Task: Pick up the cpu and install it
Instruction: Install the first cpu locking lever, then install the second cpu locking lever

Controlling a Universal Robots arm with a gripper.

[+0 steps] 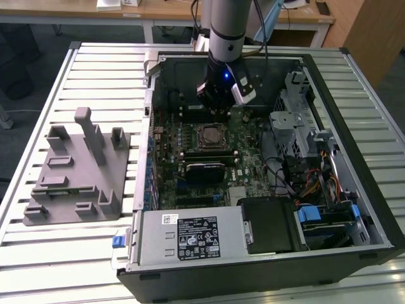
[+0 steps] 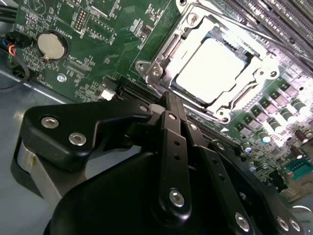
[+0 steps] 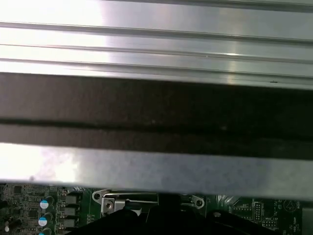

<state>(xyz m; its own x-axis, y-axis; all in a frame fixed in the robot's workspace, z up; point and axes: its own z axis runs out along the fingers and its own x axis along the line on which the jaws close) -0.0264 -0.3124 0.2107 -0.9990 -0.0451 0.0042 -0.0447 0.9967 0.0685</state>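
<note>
The cpu (image 2: pixel 215 68), light, stiff and fragile, sits in its socket; tool (image 1: pixel 215 104) state: cannot tell

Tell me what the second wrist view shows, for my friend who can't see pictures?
A shiny silver cpu sits inside its metal-framed socket on a green motherboard. The black gripper fills the foreground near the socket, holding nothing. A round coin battery sits on the board, away from the socket.
</note>
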